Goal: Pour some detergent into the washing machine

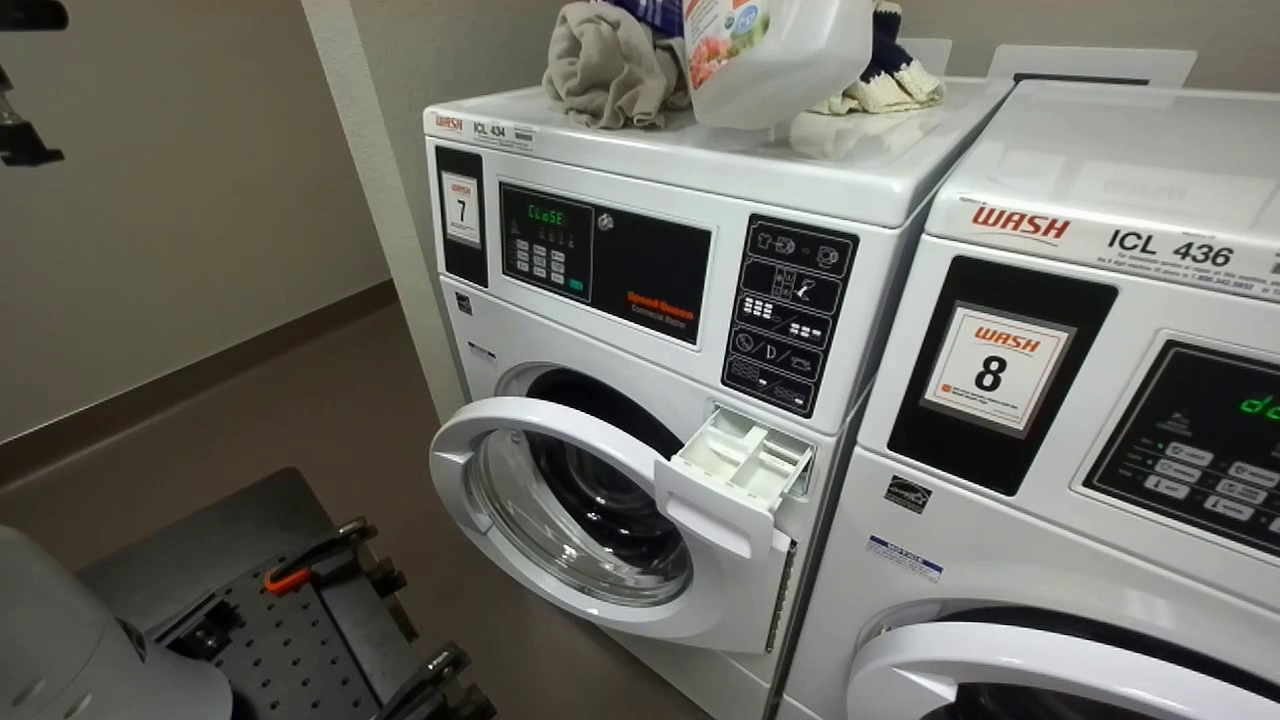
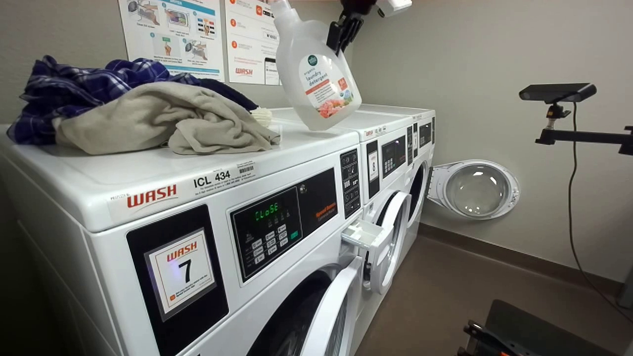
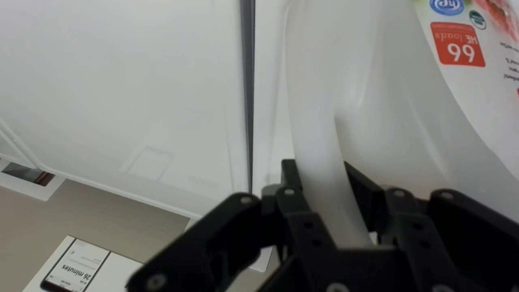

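Note:
The detergent (image 1: pixel 790 60) is a large white bottle with a pink-flowered label. It hangs tilted over the washer tops, also in an exterior view (image 2: pixel 316 79), where the top of its neck is cut off. My gripper (image 2: pixel 341 42) is shut around its handle, as the wrist view shows with the gripper (image 3: pixel 322 174) and the bottle (image 3: pixel 389 93). I cannot tell whether its base touches the surface. The washing machine (image 1: pixel 640 160), marked ICL 434, also shows in an exterior view (image 2: pixel 118 168). Its porthole door (image 1: pixel 545 410) stands open. Its detergent drawer (image 1: pixel 715 510) is pulled out.
A beige cloth (image 2: pixel 163 118) and a blue plaid cloth (image 2: pixel 99 81) lie on the washer top. Washer 8 (image 1: pixel 1075 280) stands close beside it, with its door (image 1: pixel 1080 660) open. A farther washer door (image 2: pixel 477 190) is swung out. A camera (image 2: pixel 558 92) stands on an arm.

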`<state>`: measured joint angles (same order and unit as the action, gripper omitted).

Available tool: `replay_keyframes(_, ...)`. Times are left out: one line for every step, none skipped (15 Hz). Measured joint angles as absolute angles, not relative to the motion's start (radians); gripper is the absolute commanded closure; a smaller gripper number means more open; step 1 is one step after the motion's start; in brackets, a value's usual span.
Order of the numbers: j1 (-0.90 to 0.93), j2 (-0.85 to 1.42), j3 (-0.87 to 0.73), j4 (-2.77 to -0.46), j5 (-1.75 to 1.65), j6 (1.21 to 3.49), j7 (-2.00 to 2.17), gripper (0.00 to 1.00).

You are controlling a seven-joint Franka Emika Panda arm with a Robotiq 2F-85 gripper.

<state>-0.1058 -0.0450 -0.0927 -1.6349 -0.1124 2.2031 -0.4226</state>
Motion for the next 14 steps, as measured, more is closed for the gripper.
replay_keyframes(-0.106,-0.052,-0.097,-1.630,-0.112,2.175,-0.442,0.93)
replay_keyframes(-0.106,-0.061,-0.101,-1.626,-0.112,2.150,-0.459,0.93)
replay_keyframes(-0.106,-0.069,-0.104,-1.621,-0.112,2.126,-0.473,0.93)
replay_keyframes(-0.107,-0.079,-0.107,-1.619,-0.112,2.104,-0.486,0.93)
replay_keyframes(-0.107,-0.090,-0.111,-1.619,-0.112,2.084,-0.493,0.93)
replay_keyframes(-0.107,-0.100,-0.114,-1.619,-0.112,2.065,-0.500,0.93)
replay_keyframes(-0.107,-0.111,-0.117,-1.619,-0.112,2.049,-0.505,0.93)
replay_keyframes(-0.107,-0.122,-0.119,-1.622,-0.112,2.035,-0.506,0.93)
replay_keyframes(-0.107,-0.133,-0.121,-1.627,-0.112,2.023,-0.506,0.93)
replay_keyframes(-0.107,-0.147,-0.121,-1.637,-0.112,2.014,-0.506,0.93)
replay_keyframes(-0.106,-0.163,-0.121,-1.652,-0.112,2.009,-0.506,0.93)
replay_keyframes(-0.104,-0.181,-0.121,-1.672,-0.112,2.007,-0.506,0.93)
replay_keyframes(-0.102,-0.201,-0.121,-1.695,-0.112,2.004,-0.506,0.93)
replay_keyframes(-0.098,-0.223,-0.121,-1.721,-0.112,2.001,-0.506,0.93)
